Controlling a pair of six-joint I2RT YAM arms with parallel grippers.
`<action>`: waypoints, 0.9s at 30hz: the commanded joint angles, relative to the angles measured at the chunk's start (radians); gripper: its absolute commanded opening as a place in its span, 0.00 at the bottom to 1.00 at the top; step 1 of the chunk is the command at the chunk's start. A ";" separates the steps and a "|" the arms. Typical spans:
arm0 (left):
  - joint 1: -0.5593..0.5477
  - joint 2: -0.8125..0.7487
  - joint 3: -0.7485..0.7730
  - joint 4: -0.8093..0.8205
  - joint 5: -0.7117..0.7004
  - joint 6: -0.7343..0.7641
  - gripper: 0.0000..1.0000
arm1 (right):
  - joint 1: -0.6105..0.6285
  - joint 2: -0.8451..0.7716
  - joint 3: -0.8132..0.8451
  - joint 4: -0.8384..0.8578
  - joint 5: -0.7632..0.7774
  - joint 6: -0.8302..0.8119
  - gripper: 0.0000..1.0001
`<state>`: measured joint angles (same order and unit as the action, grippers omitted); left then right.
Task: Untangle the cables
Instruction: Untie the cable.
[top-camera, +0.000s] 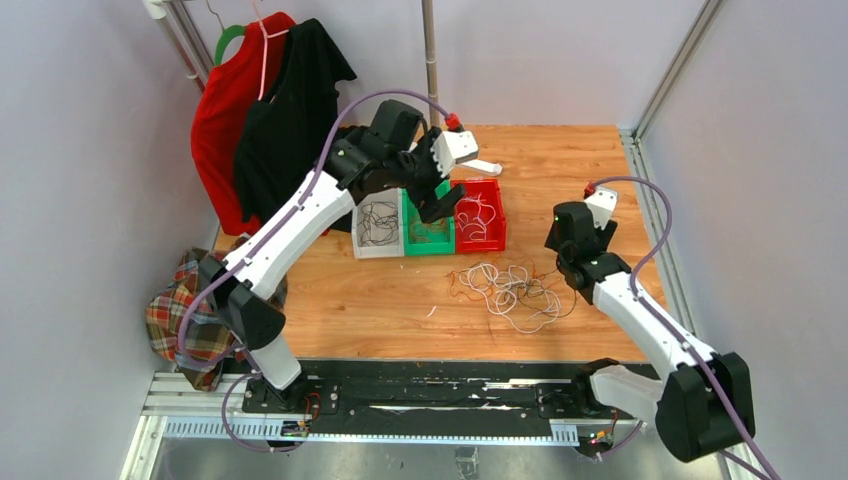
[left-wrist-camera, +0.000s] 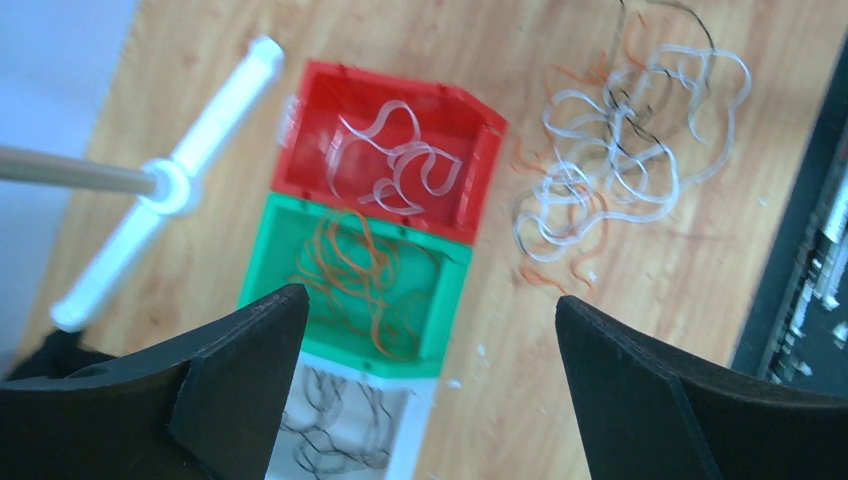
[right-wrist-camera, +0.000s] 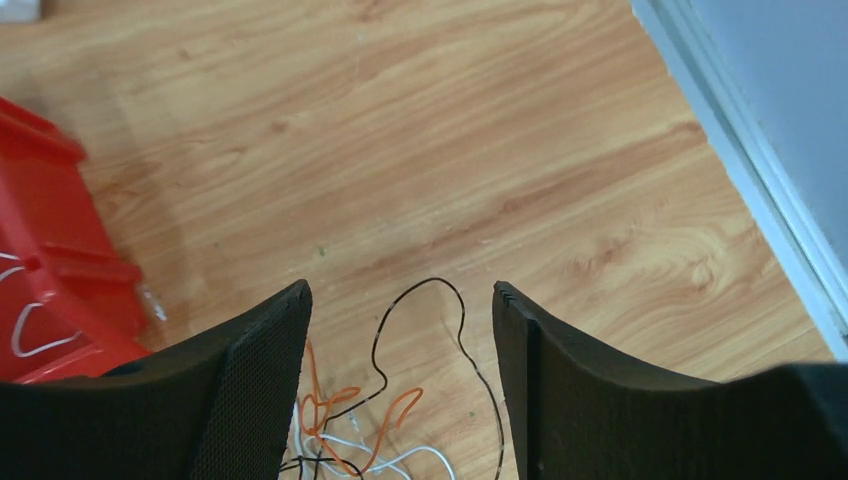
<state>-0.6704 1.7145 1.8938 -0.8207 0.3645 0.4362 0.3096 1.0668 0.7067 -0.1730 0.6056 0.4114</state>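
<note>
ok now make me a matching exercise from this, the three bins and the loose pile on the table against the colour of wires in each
Things:
1. red bin
2. green bin
3. white bin
4. loose tangle

Colours:
a. black
b. white, orange and black mixed
c. white
d. orange

Pairs: 1-c, 2-d, 3-a, 4-b

right gripper (right-wrist-camera: 400, 295), jaws apart, over black, orange and white cables (right-wrist-camera: 405, 397) on wooden table (right-wrist-camera: 450, 130), red bin (right-wrist-camera: 60, 270) left
</note>
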 joint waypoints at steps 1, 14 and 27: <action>0.009 -0.087 -0.110 -0.082 0.043 -0.041 0.98 | -0.021 0.055 -0.034 -0.007 0.057 0.121 0.65; 0.011 -0.229 -0.251 -0.100 0.007 -0.028 0.99 | -0.022 0.216 -0.017 -0.009 0.086 0.240 0.46; 0.016 -0.305 -0.283 -0.093 0.025 -0.038 0.98 | 0.037 0.044 0.153 -0.040 -0.109 0.165 0.01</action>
<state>-0.6624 1.4551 1.6135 -0.9226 0.3702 0.4095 0.3130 1.2179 0.7555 -0.2047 0.5957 0.6033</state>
